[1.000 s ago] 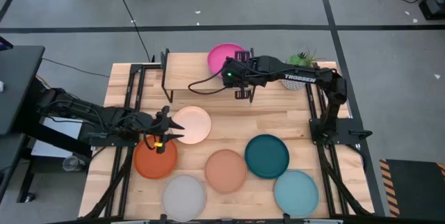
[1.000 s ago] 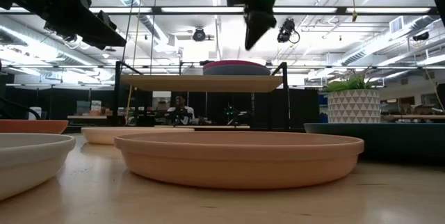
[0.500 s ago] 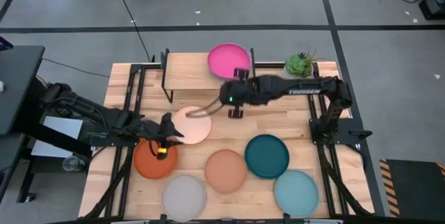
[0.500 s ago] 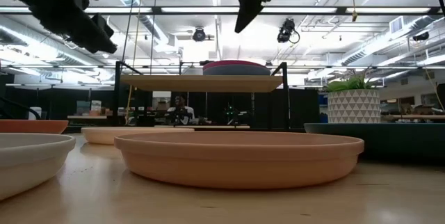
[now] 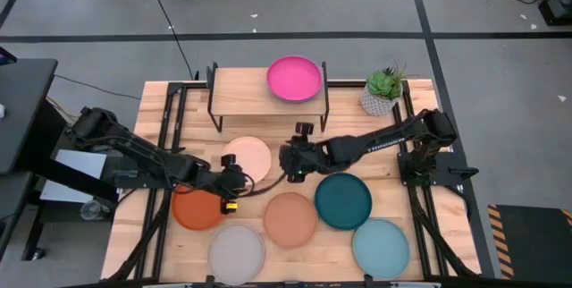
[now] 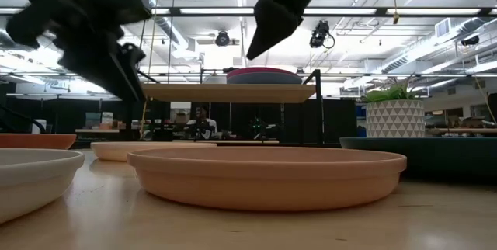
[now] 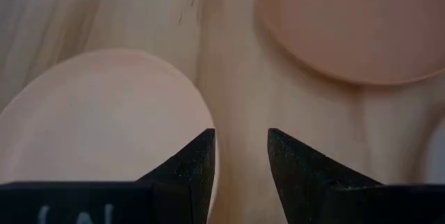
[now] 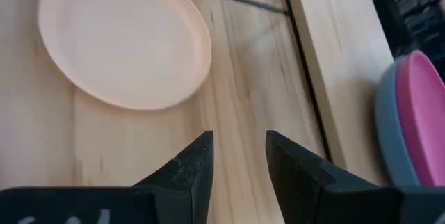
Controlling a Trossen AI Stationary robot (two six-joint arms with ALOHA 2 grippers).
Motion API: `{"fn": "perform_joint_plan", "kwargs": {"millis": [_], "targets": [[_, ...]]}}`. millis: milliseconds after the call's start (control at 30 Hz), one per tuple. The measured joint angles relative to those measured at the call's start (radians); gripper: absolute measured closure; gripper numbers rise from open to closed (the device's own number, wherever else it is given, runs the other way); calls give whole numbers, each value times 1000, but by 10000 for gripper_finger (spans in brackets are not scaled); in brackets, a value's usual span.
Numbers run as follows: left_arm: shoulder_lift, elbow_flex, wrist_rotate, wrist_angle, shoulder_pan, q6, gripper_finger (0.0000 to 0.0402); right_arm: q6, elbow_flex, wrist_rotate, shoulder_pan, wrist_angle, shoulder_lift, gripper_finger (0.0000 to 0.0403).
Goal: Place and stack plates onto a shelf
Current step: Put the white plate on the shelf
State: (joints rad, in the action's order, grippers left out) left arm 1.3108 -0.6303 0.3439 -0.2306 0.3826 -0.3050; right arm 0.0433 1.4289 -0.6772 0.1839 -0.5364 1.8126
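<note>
The cream plate [image 5: 248, 159] lies mid-counter, just before the shelf [image 5: 268, 100], between two empty pincers with parted fingers: the left pincer [image 5: 234, 179] at its near rim, nearer than the right pincer [image 5: 288, 157] beside it.

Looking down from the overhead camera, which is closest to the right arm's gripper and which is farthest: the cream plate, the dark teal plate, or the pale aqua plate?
From the right gripper, at the table's middle:
1. Cream plate, just beside it toward the left arm.
2. Dark teal plate, on the right arm's side, nearer the front edge.
3. Pale aqua plate, at the front right corner.
</note>
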Motion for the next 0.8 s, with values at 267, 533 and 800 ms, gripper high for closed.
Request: {"fn": "perform_joint_plan", "kwargs": {"millis": [267,533,800], "targets": [[121,-15,0,10,-34,-33,260,9,-196,-28,58,274,0,265],[206,-15,0,72,-67,-26,260,7,-290,-175,85,416,0,265],[245,-15,0,75,-67,-24,265,-58,-331,-186,96,458,0,265]]}}
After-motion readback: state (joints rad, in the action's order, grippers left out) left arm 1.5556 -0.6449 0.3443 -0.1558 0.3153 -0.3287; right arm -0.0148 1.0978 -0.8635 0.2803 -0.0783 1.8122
